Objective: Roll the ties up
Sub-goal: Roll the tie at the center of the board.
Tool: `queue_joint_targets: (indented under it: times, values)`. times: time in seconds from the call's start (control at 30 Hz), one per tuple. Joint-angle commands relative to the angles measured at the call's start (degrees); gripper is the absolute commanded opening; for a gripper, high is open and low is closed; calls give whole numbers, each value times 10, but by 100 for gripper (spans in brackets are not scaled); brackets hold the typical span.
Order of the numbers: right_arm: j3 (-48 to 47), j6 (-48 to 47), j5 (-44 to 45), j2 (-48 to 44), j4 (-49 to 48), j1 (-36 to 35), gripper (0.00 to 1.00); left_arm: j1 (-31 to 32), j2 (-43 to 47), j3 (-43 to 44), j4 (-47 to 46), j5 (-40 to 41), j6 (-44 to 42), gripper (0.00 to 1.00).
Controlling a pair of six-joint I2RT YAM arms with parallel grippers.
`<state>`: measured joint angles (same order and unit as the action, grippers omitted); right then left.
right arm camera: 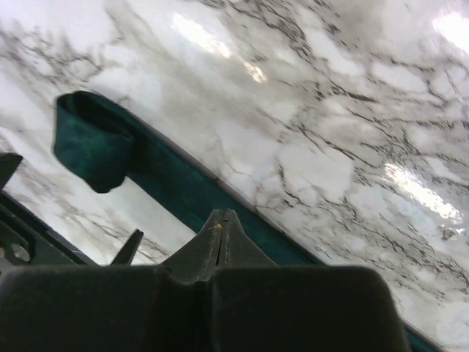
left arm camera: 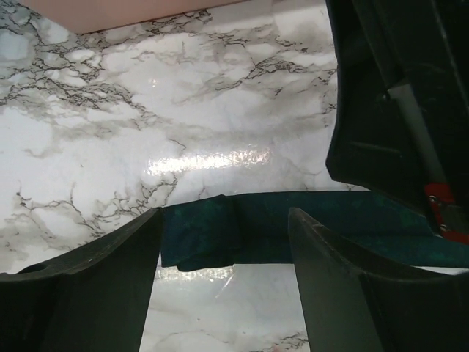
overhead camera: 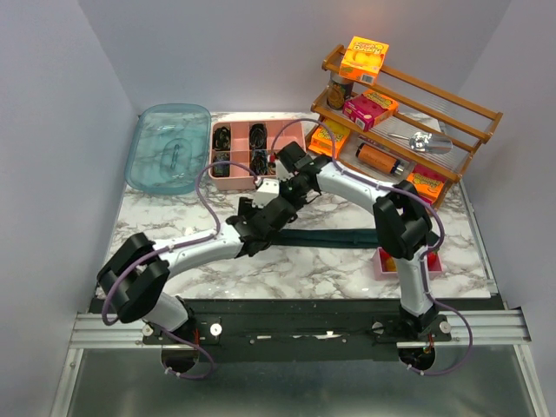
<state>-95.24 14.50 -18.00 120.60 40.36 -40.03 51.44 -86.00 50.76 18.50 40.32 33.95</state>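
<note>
**Dark teal necktie flat on the marble table, both grippers at its left end**

The necktie (overhead camera: 334, 236) (left arm camera: 352, 220) (right arm camera: 176, 187) lies stretched left to right across the middle of the marble table (overhead camera: 174, 217), and its left end is folded over on itself. The left gripper (overhead camera: 259, 231) (left arm camera: 223, 220) hangs over that folded end, its jaws spread wide with one finger on each side of the fabric. The right gripper (overhead camera: 285, 215) (right arm camera: 220, 216) is just to the right of it, above the strip, with its jaws pressed together. Whether the tips touch or pinch the cloth cannot be told. Beyond them, at the far side, a pink compartment tray (overhead camera: 228, 178) (left arm camera: 124, 11) holds small dark coils (overhead camera: 258, 135). A clear teal lid (overhead camera: 169, 148) lies to the tray's left and a wooden rack (overhead camera: 469, 117) stands to its right.
</note>
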Motion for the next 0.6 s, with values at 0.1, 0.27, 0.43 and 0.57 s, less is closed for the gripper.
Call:
queue_joint_targets:
  times: [0.1,0.27,0.43,0.57]
  values:
    - [-82,-8,-56,6,0,-37,1,-81,129,-59,-5,-96,36,87]
    - [-139,-5,-68,51,9,-72,1,-201,221,-130,-60,-260,52,95]
    - [-165,-6,-68,84,23,-84,1,-302,238,-175,-108,-403,63,96]
    - [-148,-11,-50,83,24,-86,1,-342,230,-211,-179,-528,82,95]
